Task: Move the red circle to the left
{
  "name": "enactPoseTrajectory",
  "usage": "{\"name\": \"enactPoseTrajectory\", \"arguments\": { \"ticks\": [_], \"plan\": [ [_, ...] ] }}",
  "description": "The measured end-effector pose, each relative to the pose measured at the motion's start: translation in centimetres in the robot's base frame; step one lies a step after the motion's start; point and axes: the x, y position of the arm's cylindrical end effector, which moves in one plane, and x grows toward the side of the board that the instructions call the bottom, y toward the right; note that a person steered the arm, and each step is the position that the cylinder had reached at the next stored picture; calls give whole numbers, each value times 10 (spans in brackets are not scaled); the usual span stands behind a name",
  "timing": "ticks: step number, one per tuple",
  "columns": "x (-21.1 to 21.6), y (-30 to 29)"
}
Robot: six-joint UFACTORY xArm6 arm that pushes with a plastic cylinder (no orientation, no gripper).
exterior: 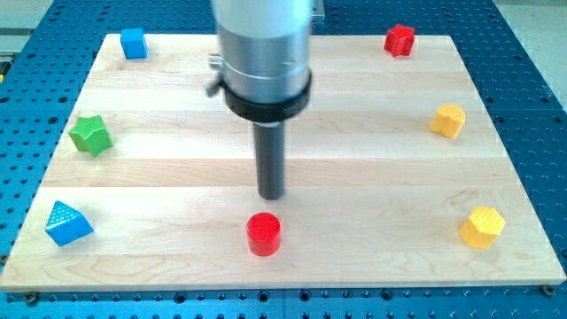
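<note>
The red circle (264, 234) is a short red cylinder near the view's bottom, a little left of the middle of the wooden board (372, 177). My tip (272, 196) is the lower end of the dark rod. It stands just above the red circle in the view, slightly to its right, with a small gap between them. The rod hangs from a wide grey cylinder that hides part of the board's top middle.
A blue cube (133, 42) sits at the top left. A green star (90, 135) sits at the left. A blue triangle (66, 222) sits at the bottom left. A red block (400, 40) sits at the top right. Two yellow blocks (448, 120) (482, 226) sit at the right.
</note>
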Motion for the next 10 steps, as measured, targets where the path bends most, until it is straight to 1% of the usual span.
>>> {"name": "enactPoseTrajectory", "arguments": {
  "ticks": [1, 2, 3, 4, 5, 6, 7, 8, 9, 10],
  "plan": [
    [45, -1],
    [68, -12],
    [83, 38],
    [86, 50],
    [99, 42],
    [99, 42],
    [98, 29],
    [99, 2],
    [89, -31],
    [23, -99]
  ]
}}
